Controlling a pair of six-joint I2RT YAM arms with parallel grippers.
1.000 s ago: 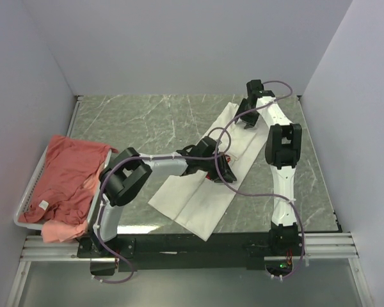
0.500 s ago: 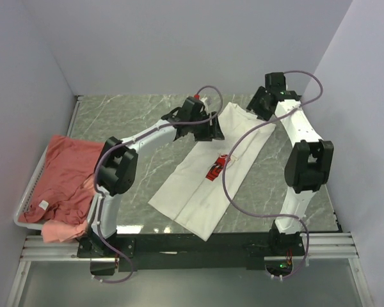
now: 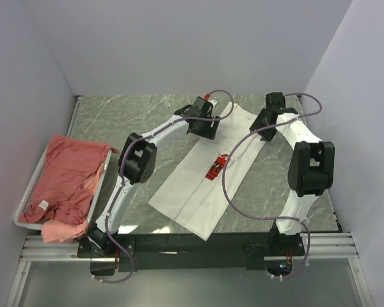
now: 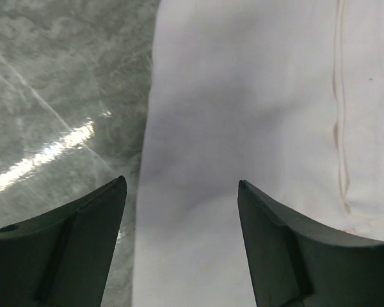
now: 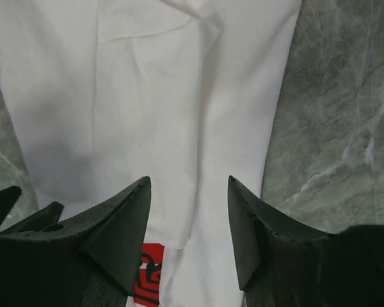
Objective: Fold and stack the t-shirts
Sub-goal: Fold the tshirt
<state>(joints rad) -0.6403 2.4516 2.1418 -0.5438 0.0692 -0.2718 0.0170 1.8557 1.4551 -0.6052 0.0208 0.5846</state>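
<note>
White t-shirt point(image 3: 192, 192): folded into a long narrow strip, flat on the marble table point(image 3: 134, 121), running diagonally from the lower middle of the top view to the upper right. Its red print point(image 3: 214, 170) shows only as a small patch at the fold, about midway along the strip. My left claw point(image 4: 180, 184) stands wide and grips nothing; it hangs over the upper end of the strip at the left edge, with cloth under the gap and the right finger and bare marble under the left finger. My right claw point(image 5: 189, 181) is likewise spread and holds nothing, over the same upper end from the other side; the red print shows at the bottom of its view. Salmon-red t-shirts point(image 3: 67, 173): heaped unfolded in the white wire basket point(image 3: 27, 195) at the left of the top view, well apart from both claws, one pink piece spilling over the near rim.
</note>
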